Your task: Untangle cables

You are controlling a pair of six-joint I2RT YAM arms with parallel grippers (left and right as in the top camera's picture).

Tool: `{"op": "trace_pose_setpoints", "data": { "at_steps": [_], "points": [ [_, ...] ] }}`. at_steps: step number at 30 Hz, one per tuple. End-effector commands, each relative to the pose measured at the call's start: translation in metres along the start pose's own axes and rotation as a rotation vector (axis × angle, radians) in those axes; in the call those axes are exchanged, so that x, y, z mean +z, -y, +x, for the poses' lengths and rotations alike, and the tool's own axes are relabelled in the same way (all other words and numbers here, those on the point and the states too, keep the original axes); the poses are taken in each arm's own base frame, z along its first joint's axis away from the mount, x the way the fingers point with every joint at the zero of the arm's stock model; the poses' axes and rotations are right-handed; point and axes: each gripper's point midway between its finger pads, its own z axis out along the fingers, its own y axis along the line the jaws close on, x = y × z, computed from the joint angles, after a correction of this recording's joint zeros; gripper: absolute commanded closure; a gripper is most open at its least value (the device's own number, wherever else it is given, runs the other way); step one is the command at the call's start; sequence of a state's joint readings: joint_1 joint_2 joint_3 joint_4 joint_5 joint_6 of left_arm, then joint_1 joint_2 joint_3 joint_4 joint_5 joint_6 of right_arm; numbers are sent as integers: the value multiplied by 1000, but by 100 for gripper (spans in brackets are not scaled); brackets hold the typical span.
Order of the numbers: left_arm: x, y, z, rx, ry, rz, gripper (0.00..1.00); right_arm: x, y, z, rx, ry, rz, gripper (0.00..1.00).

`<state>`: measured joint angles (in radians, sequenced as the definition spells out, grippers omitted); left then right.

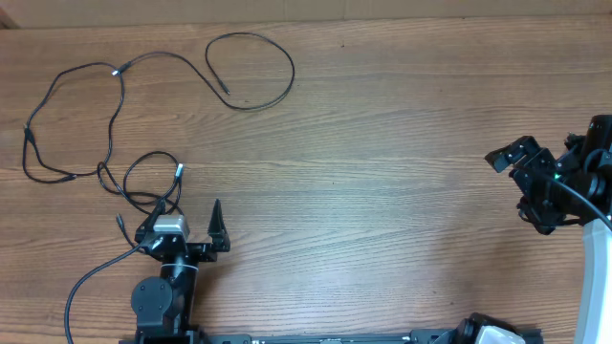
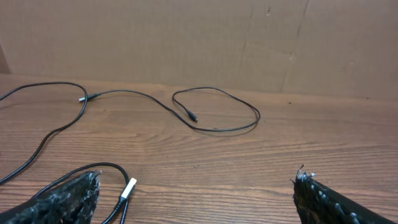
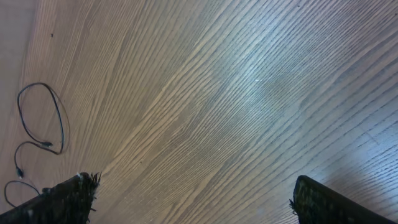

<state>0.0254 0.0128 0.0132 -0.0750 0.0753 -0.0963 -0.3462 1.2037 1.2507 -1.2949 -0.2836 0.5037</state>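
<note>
Cables (image 1: 117,69): thin black cords strung across the far-left part of the desk (image 1: 382,143), all lying flat, none lifted.
Far loop (image 1: 291,67): one open ring with its small plug end curled inside, lying clear of the other strands. That stretch looks free enough already.
Near coil (image 1: 143,157): a tighter loop ending in a silvery plug (image 1: 180,170). Strands cross one another here, and this looks like the real knot of the job.
Left run: a long wandering strand bends out to the left edge and back toward the near coil. Whether it is one cord or two joined ones I cannot tell.
Left gripper (image 1: 188,205): jaws spread wide with nothing between them, parked just on the near side of the coil. In its wrist view the silvery plug lies right beside its left finger.
Right gripper (image 1: 507,184): out at the right edge, well apart from every cord, jaws wide and empty. Its wrist view is mostly bare wood, with cords only at the far-left margin.
Done so far: by my reading, little or nothing, as the crossings at the near coil are intact.
Left to do: take hold of a strand, draw the crossed cords apart and lay each one out separately.
</note>
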Motion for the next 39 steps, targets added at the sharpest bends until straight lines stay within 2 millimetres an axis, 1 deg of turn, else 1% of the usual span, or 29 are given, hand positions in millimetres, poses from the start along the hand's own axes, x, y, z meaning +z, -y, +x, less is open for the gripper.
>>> {"op": "trace_pose_setpoints", "data": {
  "at_steps": [1,15,18,21,24,27,30,33,35,37,39],
  "points": [
    [0,3,1,23,4,11,1,-1,0,-1,-9,9,-1,0],
    [0,3,1,23,4,11,1,-4,1,-2,-7,19,-5,0],
    [0,3,2,23,3,11,1,-5,1,3,-9,9,-2,0],
    [0,3,1,23,4,11,1,-11,-4,4,-35,46,-30,0],
    [0,3,2,23,3,11,0,-16,-17,4,-97,122,-98,0],
    [0,3,1,23,4,11,0,-16,-22,18,-158,157,-149,0],
    [0,3,1,23,4,11,1,-17,-23,39,-227,193,-211,0],
    [0,3,2,23,3,11,1,-31,-35,54,-323,292,-334,0],
    [0,3,1,23,4,11,1,-47,-44,61,-378,367,-422,0],
    [0,3,1,23,4,11,0,-66,-46,72,-417,431,-494,0],
    [0,3,2,23,3,11,1,-80,-45,78,-434,475,-535,0]
  ]
}}
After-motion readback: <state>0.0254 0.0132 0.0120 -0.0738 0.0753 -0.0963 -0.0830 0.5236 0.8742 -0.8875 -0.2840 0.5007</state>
